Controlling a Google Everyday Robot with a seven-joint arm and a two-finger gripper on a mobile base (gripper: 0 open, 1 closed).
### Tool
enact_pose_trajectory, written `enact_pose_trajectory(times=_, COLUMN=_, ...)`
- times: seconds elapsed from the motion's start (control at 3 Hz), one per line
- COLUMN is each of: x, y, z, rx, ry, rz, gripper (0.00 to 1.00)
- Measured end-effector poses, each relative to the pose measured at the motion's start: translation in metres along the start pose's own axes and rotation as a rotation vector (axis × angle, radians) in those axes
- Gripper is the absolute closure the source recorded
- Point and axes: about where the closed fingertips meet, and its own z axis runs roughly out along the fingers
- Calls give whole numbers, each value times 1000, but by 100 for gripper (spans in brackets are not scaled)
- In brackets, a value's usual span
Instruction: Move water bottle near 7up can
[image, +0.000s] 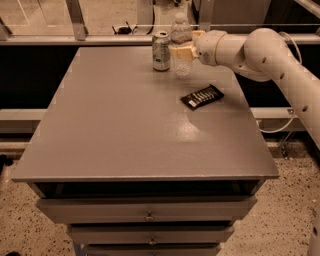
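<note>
The water bottle (181, 42) is a clear plastic bottle with a white cap, upright at the far middle of the grey table (120, 130). My gripper (182, 51) comes in from the right on a white arm and is opening at the bottle's middle, with tan fingers (176, 50) around it. The 7up can (161, 50), silvery-white and green with a silver top, stands upright just left of the bottle, a small gap between them. The bottle's base is at or just above the tabletop; I cannot tell if it touches.
A flat black snack packet (202, 97) lies on the table in front and to the right of the bottle. My white arm (270, 52) reaches over the table's right far corner. Drawers (150, 215) sit below the front edge. A rail runs behind the table.
</note>
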Motion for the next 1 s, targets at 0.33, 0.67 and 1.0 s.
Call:
enact_pose_trajectory(times=0.33, x=9, y=-12, z=0, rx=20, ry=-9, rz=26, gripper=61)
enact_pose_trajectory(times=0.67, x=15, y=-18, z=5, rx=30, ry=-26, rz=45, gripper=38)
enact_pose_trajectory(times=1.0, x=20, y=-18, z=13, rx=24, ry=-36, rz=65, gripper=14)
